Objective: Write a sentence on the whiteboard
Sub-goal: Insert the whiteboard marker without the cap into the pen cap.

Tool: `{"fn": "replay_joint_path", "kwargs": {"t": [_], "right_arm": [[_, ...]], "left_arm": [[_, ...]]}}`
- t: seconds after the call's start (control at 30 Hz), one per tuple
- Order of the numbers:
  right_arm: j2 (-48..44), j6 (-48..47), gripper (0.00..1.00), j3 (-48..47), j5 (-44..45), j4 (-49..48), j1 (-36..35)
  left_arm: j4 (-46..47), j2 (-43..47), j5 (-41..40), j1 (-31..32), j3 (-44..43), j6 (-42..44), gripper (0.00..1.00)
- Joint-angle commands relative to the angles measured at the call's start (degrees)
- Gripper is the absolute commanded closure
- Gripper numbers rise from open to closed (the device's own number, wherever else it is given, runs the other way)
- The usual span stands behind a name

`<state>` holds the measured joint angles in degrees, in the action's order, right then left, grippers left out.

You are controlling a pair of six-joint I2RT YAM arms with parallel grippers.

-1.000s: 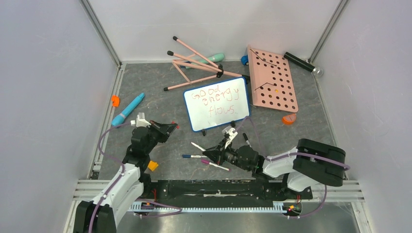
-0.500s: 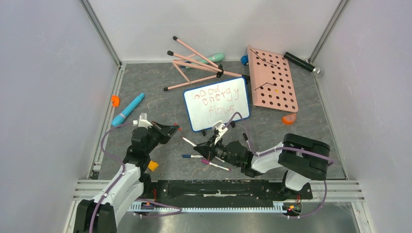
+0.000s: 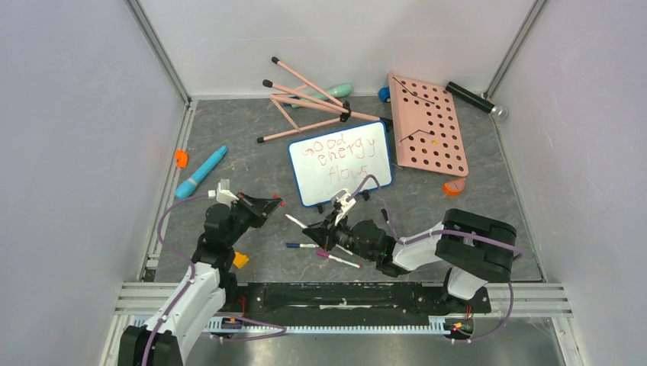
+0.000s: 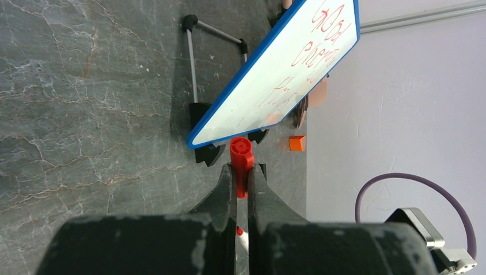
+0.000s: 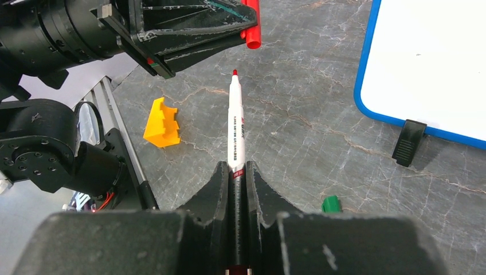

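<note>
While both arms reach low over the table point(image 3: 496, 194) from its near edge, the right gripper point(image 5: 238, 167) is clamped tight on the barrel of a marker point(image 5: 236, 132), whose bare red tip points at the left gripper point(image 4: 242, 172). That gripper is clenched on a red cap point(image 4: 241, 156) that juts past its fingertips; cap and tip are near but not touching. The left arm rises from its base and angles right, while the right arm folds at the elbow and stretches left, so the two grippers face each other. A yellow block point(image 3: 240, 260) lies beside the left arm and a small green piece point(image 5: 330, 203) lies by the right gripper. A blue-ended pen point(image 3: 301, 245) and a pink-ended pen point(image 3: 337, 260) lie loose by the right wrist, and a black pen point(image 3: 387, 219) lies near its cable. Just beyond, the whiteboard point(image 3: 320, 192) stands tilted on black feet at mid-table, apart from both grippers. It carries the sentence point(image 3: 336, 156) in red, "good energy flows", over three lines. A blue tube point(image 3: 201, 172) and an orange clip point(image 3: 181, 158) lie to the far left. A pink pegboard point(image 3: 427, 126) lies just beside the board's right edge, with an orange piece point(image 3: 455, 187) off its near corner. A pink-legged tripod point(image 3: 305, 99) sprawls behind the board, and a black torch point(image 3: 473, 99) lies in the far right corner.
</note>
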<state>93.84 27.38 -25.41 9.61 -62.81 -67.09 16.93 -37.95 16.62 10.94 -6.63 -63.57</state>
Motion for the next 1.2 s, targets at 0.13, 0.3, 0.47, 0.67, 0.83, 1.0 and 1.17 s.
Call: {"fn": "replay_joint_path", "kwargs": {"t": [0.13,0.3,0.47,0.67,0.83,1.0,1.17], "right_arm": [[1.0,-0.4,1.00,-2.2,0.8,-1.4,1.3],[1.0,-0.4,1.00,-2.2,0.3,-1.6,1.8],[1.2,-0.6,1.00,-2.3,-0.1,-2.0,2.0],[1.5,-1.1,1.00,-2.9,-0.8,-1.8,2.0],[1.6,-1.6,1.00,-3.4,-0.7,-1.3,2.1],[1.4,-1.8,1.00,-3.6,-0.6,-1.2,2.4],[1.4,-2.0,1.00,-3.8,-0.8,-1.0,2.7]], "left_arm": [[0.4,2.1,1.0,-0.4,0.7,1.2,0.98],[0.5,2.0,1.0,-0.4,0.9,1.1,0.98],[0.5,1.8,1.0,-0.4,0.8,1.1,0.98],[0.9,1.5,1.4,-0.4,0.9,1.2,0.98],[0.8,1.8,1.4,-0.4,1.1,1.1,0.98],[0.6,1.9,1.4,-0.4,1.1,1.2,0.98],[0.6,2.1,1.5,-0.4,1.1,1.2,0.98]]}}
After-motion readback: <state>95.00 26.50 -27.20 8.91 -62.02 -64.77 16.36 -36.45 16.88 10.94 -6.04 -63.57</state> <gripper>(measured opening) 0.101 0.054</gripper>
